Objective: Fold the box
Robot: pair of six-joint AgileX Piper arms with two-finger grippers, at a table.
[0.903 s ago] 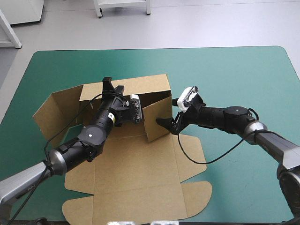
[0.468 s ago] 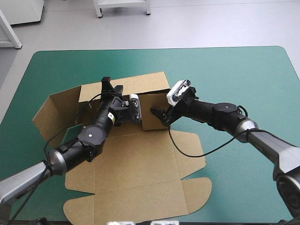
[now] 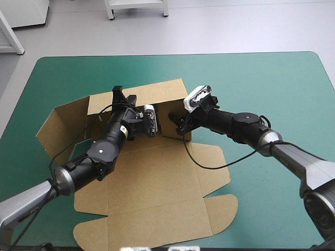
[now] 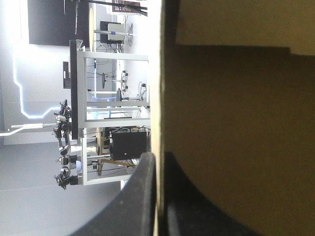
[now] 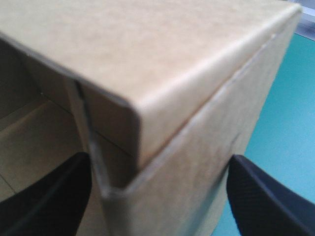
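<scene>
Brown board first: the box [image 3: 152, 183] lies left of centre on the teal-green worktop [image 3: 272, 83], only partly raised. Its broad lid panel lies flat toward the near edge, with rounded flaps at the near corners. The far wall stands upright, and the flaps on the left lean up and outward. On the right a short wall panel stands up too, meeting the far wall at a corner.

The left gripper [image 3: 124, 97] is up at the far wall's top edge, its arm reaching across the tray floor. In the left wrist view its black fingers are all but closed, with the board's edge pinched between them.

The right gripper [image 3: 178, 125] comes in from the right at that raised corner. Its fingers stand wide apart, one to either side of the corner, clamping nothing. Whether they touch the board I cannot tell. Beyond the corner, a strip of teal-green cover shows.
</scene>
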